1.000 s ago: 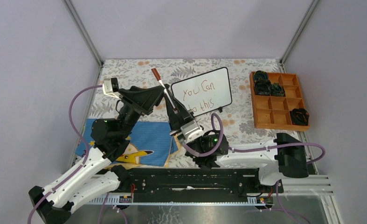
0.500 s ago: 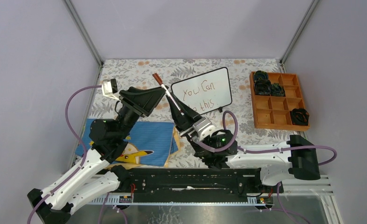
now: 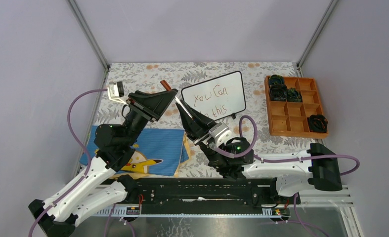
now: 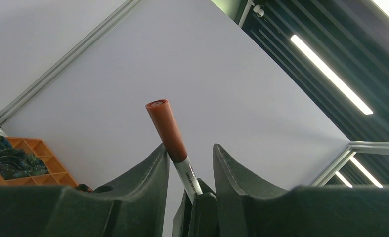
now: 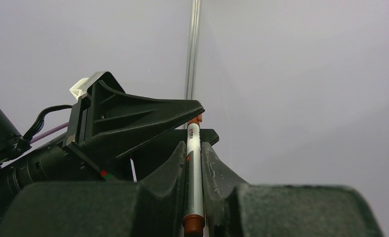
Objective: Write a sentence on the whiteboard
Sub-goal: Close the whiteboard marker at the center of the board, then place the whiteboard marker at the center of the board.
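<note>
Two hands meet on one marker (image 4: 186, 174), held in the air above the tabletop (image 3: 261, 129), just near-left of the whiteboard (image 3: 235, 85). The right hand (image 5: 194, 146) is clenched on the marker's white barrel. The left hand (image 4: 189, 148) is closing, its fingers either side of the red-brown cap (image 4: 165, 127), with a gap showing on one side. The sentence (image 3: 212, 101), "You Can do this", runs in two lines, partly hidden by the right gripper. Whether the cap is to be pressed home or the marker passed over, I cannot tell. To do either well, the left hand should close squarely on the cap and act along the barrel's line while the right holds firm. The marker's long axis runs near-right to far-left, cap uppermost. The whiteboard stands at the far middle, long side running left to right, face toward the arms
</note>
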`<action>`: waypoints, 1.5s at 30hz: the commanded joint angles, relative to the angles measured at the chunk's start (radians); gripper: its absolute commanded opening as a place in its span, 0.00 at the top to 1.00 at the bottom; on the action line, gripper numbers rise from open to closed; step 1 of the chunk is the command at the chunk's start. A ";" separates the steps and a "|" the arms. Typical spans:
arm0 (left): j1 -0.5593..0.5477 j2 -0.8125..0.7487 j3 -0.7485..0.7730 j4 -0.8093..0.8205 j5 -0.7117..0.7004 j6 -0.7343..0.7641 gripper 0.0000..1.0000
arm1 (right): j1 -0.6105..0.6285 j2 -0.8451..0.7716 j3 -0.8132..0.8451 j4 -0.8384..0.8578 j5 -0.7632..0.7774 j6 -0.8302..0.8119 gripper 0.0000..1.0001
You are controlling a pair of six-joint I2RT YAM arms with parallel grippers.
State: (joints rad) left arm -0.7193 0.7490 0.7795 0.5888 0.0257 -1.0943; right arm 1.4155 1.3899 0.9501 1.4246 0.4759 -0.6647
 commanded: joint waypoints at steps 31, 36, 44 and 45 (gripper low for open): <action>0.003 -0.052 0.145 -0.368 0.219 0.512 1.00 | -0.014 -0.429 0.258 -1.406 -0.052 0.582 0.31; 0.003 -0.031 0.145 -0.409 0.390 0.554 1.00 | -0.056 -0.400 0.333 -1.581 -0.211 0.699 0.32; 0.003 -0.043 0.113 -0.374 0.432 0.526 1.00 | -0.092 -0.356 0.279 -1.534 -0.292 0.797 0.34; 0.003 -0.045 0.112 -0.374 0.436 0.526 1.00 | -0.095 -0.355 0.272 -1.520 -0.294 0.806 0.35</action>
State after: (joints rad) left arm -0.7181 0.7238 0.8970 0.2024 0.4065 -0.5896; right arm 1.3388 1.0367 1.2377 -0.1165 0.2390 0.0650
